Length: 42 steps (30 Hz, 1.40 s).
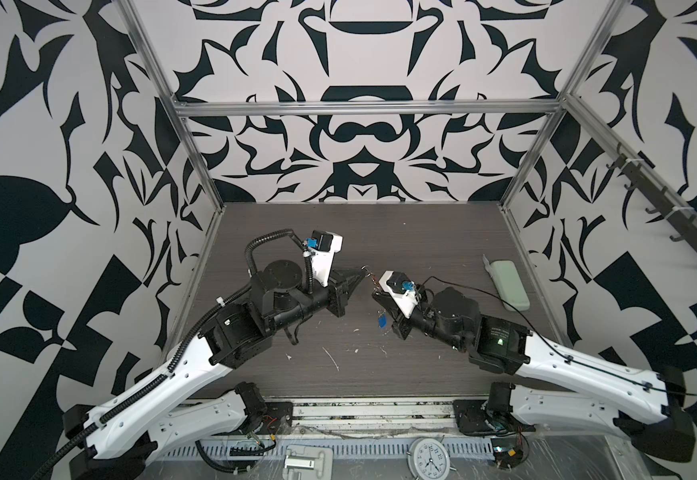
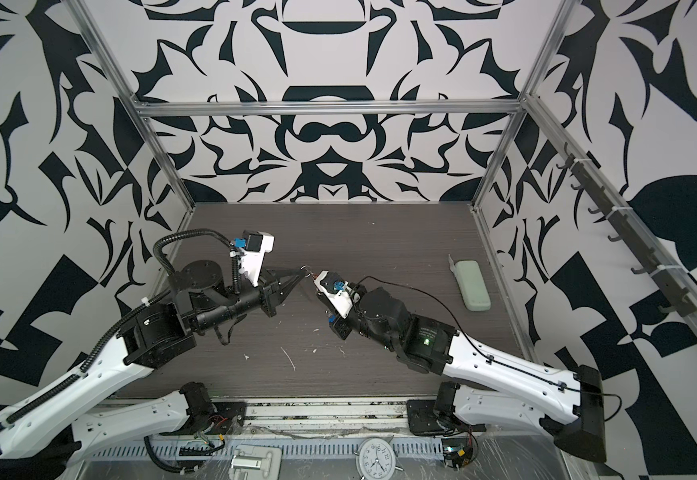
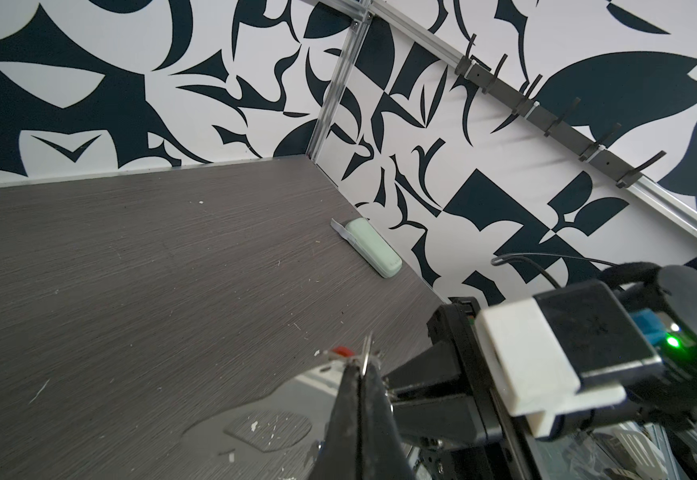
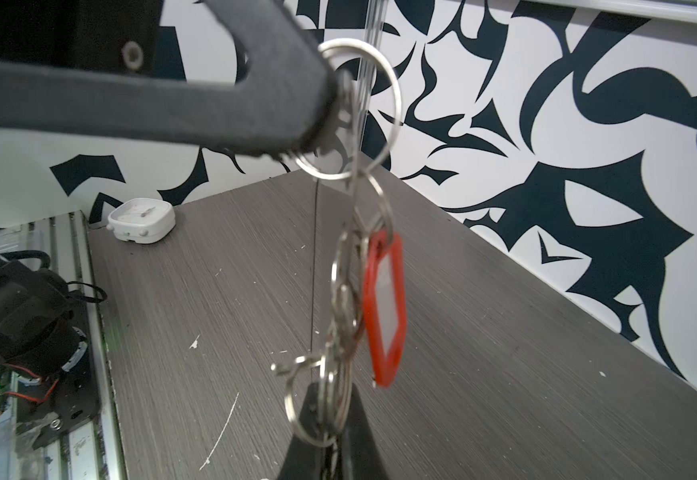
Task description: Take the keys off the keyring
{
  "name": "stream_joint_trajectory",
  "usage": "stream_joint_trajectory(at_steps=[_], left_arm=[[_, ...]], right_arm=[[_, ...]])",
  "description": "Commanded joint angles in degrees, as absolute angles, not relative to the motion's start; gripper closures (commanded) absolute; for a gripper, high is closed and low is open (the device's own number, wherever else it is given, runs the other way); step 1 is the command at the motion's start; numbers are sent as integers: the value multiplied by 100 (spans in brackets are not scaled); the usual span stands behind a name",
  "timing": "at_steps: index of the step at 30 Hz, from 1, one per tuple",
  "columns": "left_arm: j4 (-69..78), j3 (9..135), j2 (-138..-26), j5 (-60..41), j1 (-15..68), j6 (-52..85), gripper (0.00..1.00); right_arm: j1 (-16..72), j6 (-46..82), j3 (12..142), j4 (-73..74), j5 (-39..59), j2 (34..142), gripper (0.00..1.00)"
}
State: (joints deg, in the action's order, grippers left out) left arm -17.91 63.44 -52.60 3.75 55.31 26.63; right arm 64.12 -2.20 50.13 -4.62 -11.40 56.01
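Observation:
The keyring (image 4: 342,299) is a chain of linked silver rings stretched in the air between my two grippers. My left gripper (image 1: 362,272) is shut on the big end ring (image 4: 359,112), which also shows edge-on at the left gripper (image 3: 359,370) tips in the left wrist view. My right gripper (image 4: 326,428) is shut on the rings at the chain's other end. A red tag (image 4: 384,307) hangs beside the chain, and a blue tag (image 1: 381,320) dangles below the right gripper (image 1: 376,296). The silver blades of the keys cannot be made out.
A pale-green oblong case (image 1: 509,284) lies by the right wall. A rail of dark hooks (image 1: 650,195) runs along that wall. A round clock (image 1: 426,457) and a white squarish clock (image 4: 141,220) sit at the front edge. Small white flecks dot the grey tabletop (image 1: 338,365).

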Motion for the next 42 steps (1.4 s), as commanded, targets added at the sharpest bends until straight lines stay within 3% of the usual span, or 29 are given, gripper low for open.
stream_joint_trajectory(at_steps=[1,11,18,23,27,34,38,42], left_arm=[[-2158,6580,-5347,806,5499,2860,100],[-2364,6687,-5435,1156,5513,2857,100],[-1083,5837,-5023,739,5514,2470,100],[-546,5430,-4801,432,5513,2238,100],[-295,5203,-4644,353,5511,2113,100],[-124,4921,-4354,208,5507,1926,100],[-43,4779,-4184,-133,5511,1750,100],[139,4611,-4005,-688,5512,1594,100]], right_arm=[[6578,-492,5402,-313,-1510,5573,100],[6875,-791,5597,-510,-1908,5710,100],[7100,-883,5675,-573,-1520,5897,100],[7128,-856,5631,-544,-1345,5791,71],[7125,-800,5501,-536,-1161,5544,56],[7126,-621,5107,-481,-1338,4877,52],[7112,-617,4997,-359,-1396,4571,57],[7003,-685,5155,-435,-732,4485,58]])
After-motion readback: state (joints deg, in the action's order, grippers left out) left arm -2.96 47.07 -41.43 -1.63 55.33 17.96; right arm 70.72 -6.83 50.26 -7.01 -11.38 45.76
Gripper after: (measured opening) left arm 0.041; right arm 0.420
